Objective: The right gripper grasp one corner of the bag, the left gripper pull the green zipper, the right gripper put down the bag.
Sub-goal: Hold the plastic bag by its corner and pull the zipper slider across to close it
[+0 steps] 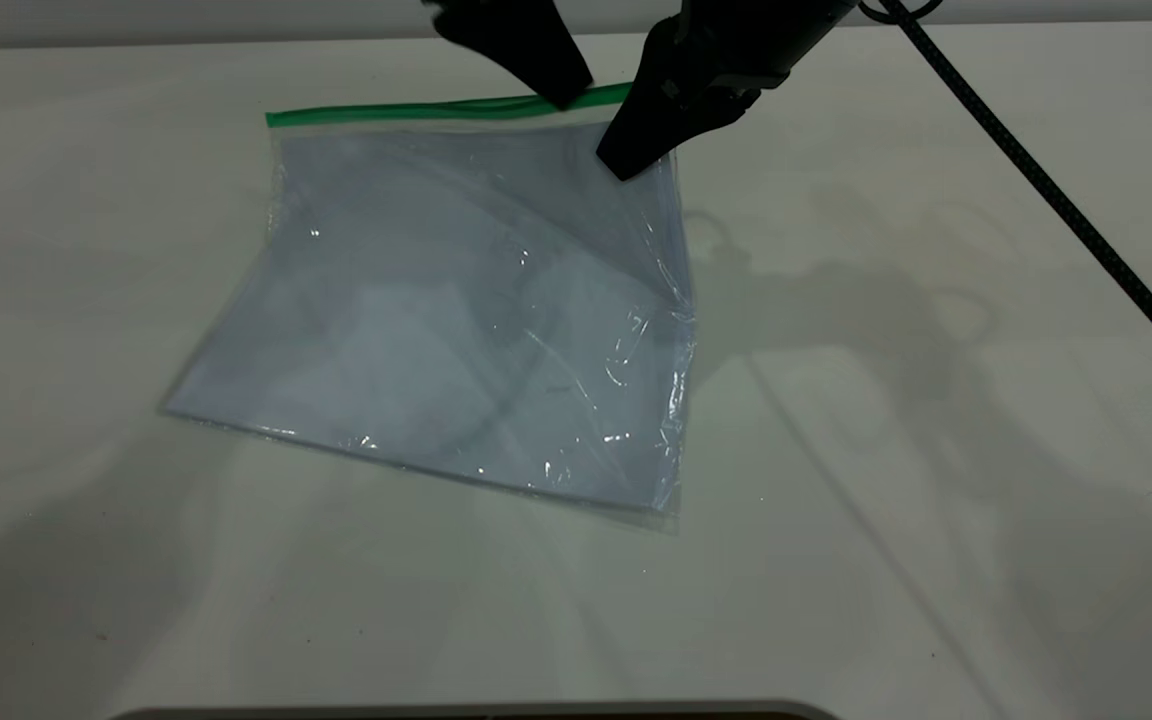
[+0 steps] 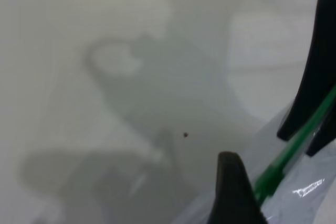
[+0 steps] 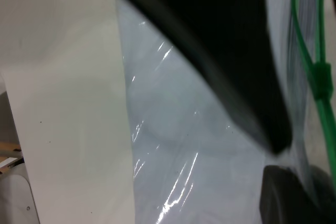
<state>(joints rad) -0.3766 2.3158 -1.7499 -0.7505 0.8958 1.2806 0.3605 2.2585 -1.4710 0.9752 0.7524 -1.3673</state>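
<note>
**Status: corner held, zipper pull at its start**

Located on the white table (image 1: 936,500): the bag (image 1: 456,320), near edge flat on the surface, far right corner raised. Pale sheets visible through the crinkled film.

Right gripper (image 1: 626,160): clamped on the bag at the far right corner, just below the zipper end. Confirmed in the right wrist view, one black jaw above the film and one beneath, plastic pinched between (step one judged complete).

Left gripper (image 1: 564,95): positioned at the green zipper (image 1: 416,110), near its right end, tip touching or just over the strip. In the left wrist view, jaws parted with the green strip running between them, not visibly pressed shut. Judged as spread around the zipper, grip not yet made.

Slider tab (image 3: 320,77): seen as a thicker green lump on the strip in the right wrist view, close to the held corner. Judged near the start of its travel, most of the strip toward the left end yet to be covered.

Remaining: closing on the tab, pulling along the strip, lowering the bag.

Hidden or unclear:
- Both arms cut off above the grippers in the exterior view.
- Right end of the zipper covered by the grippers.
- Zipper seal (open or closed) not discernible.
</note>
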